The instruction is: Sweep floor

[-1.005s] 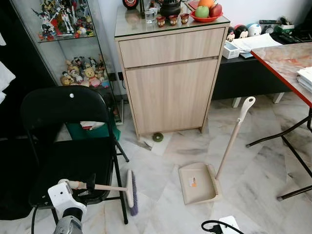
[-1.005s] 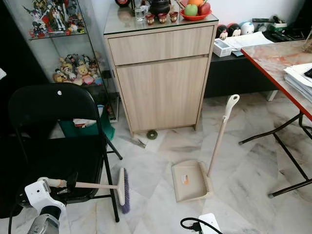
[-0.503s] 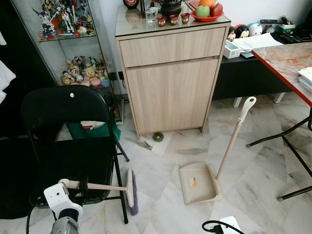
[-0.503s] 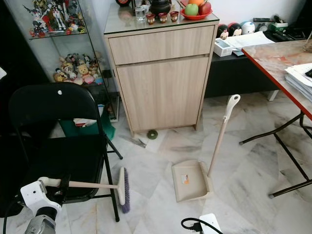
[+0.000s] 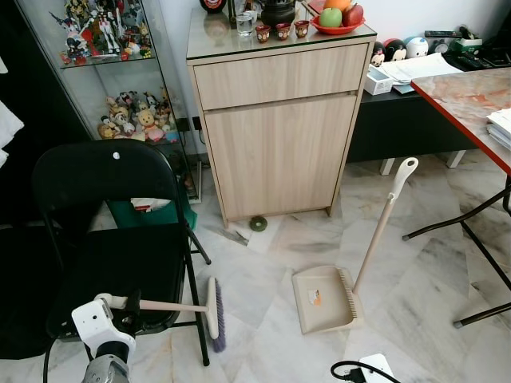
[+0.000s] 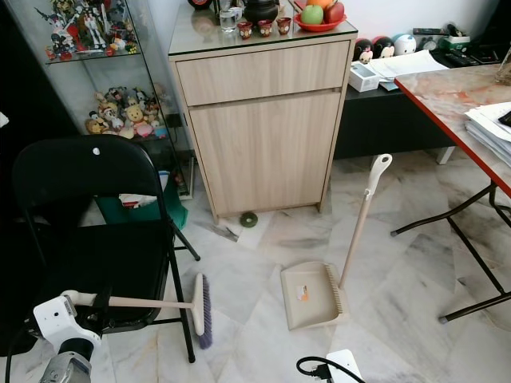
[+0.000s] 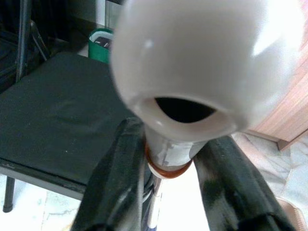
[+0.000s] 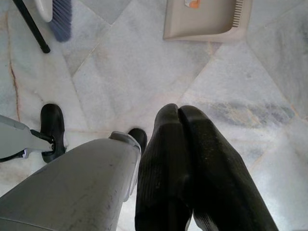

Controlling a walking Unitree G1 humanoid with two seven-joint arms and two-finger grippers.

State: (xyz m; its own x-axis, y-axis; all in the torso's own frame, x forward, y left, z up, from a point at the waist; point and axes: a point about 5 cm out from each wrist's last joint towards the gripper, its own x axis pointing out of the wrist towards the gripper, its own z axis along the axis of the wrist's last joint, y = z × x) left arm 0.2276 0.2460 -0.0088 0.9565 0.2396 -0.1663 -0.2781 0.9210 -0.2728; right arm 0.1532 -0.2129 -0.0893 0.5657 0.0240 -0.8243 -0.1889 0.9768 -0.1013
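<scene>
Two grippers are yours: the left gripper (image 7: 168, 159) clamps the broom (image 5: 172, 307) near its handle's end, over the front edge of the black chair (image 5: 112, 255), bristles on the floor (image 5: 263, 271) beside the dustpan (image 5: 323, 299); the right gripper (image 8: 185, 168) hangs with fingers pressed together above the marble.
</scene>
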